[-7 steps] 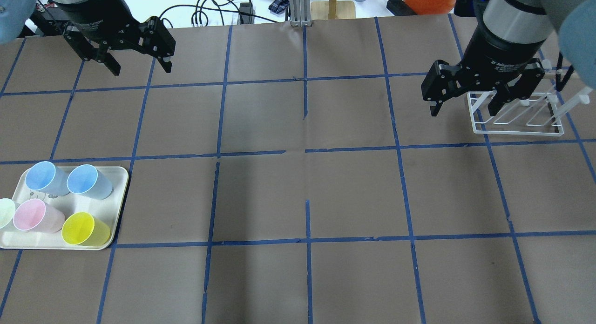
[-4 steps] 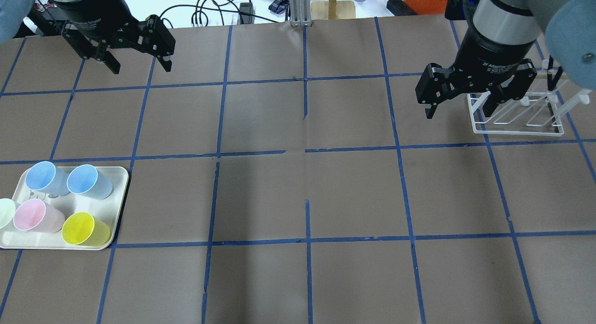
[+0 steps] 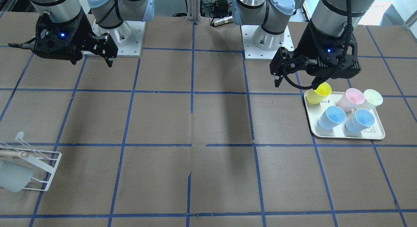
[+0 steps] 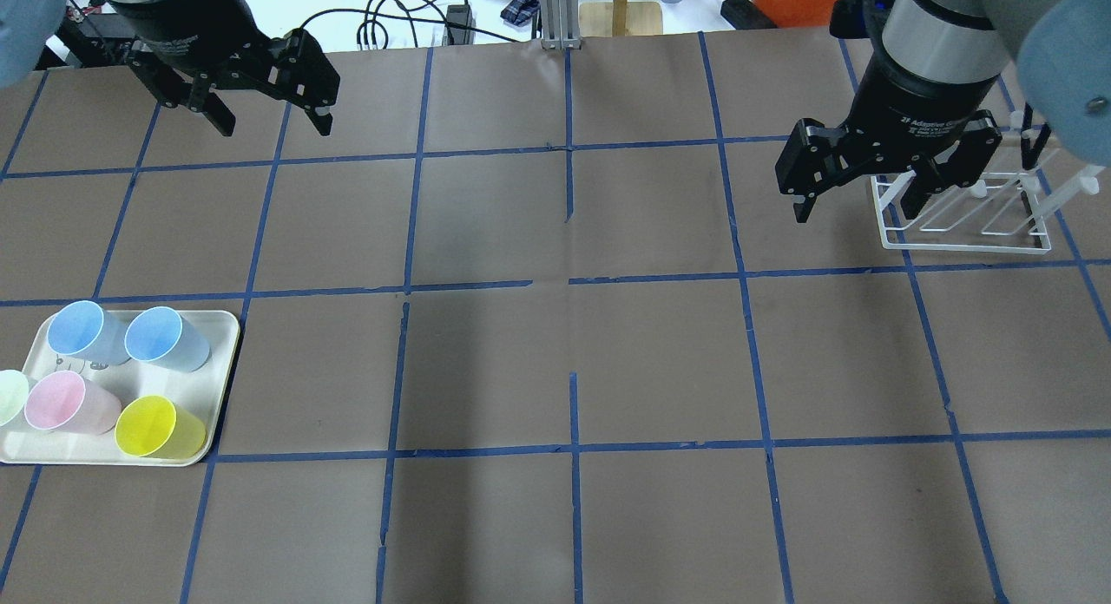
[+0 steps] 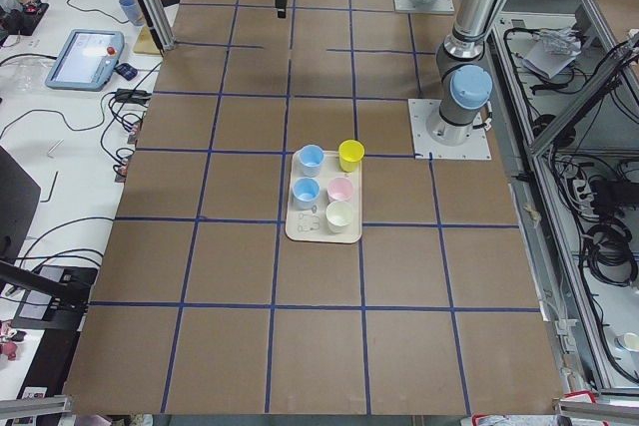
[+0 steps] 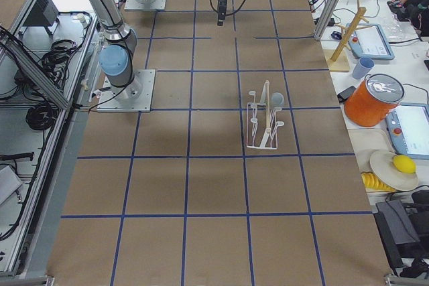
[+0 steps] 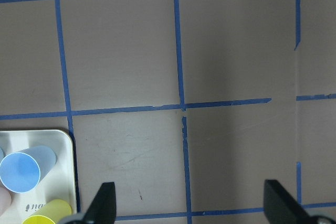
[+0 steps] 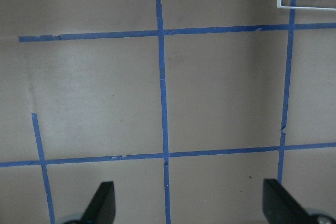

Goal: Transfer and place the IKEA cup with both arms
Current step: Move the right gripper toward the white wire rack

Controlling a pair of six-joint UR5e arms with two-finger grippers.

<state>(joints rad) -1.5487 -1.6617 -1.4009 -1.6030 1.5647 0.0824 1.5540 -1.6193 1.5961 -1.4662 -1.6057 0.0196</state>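
Note:
The pale grey IKEA cup (image 3: 13, 180) hangs on the white wire rack (image 3: 42, 184) at the table's end on my right side; it also shows in the exterior right view (image 6: 276, 100). In the overhead view my right arm hides it. My right gripper (image 4: 855, 213) is open and empty, high over the table just left of the rack (image 4: 963, 244). My left gripper (image 4: 275, 127) is open and empty, high over the far left of the table, well away from the cup. Both wrist views show spread fingers over brown paper.
A cream tray (image 4: 221, 326) at the near left holds two light-blue cups (image 4: 165, 339), a pink one (image 4: 69, 402), a yellow one (image 4: 159, 428) and a pale green one (image 4: 10, 396). Blue tape lines grid the brown table. Cables and clutter lie beyond the far edge.
My right gripper has barely moved, beside the rack. My left gripper has shifted slightly to the right. Both stay open.

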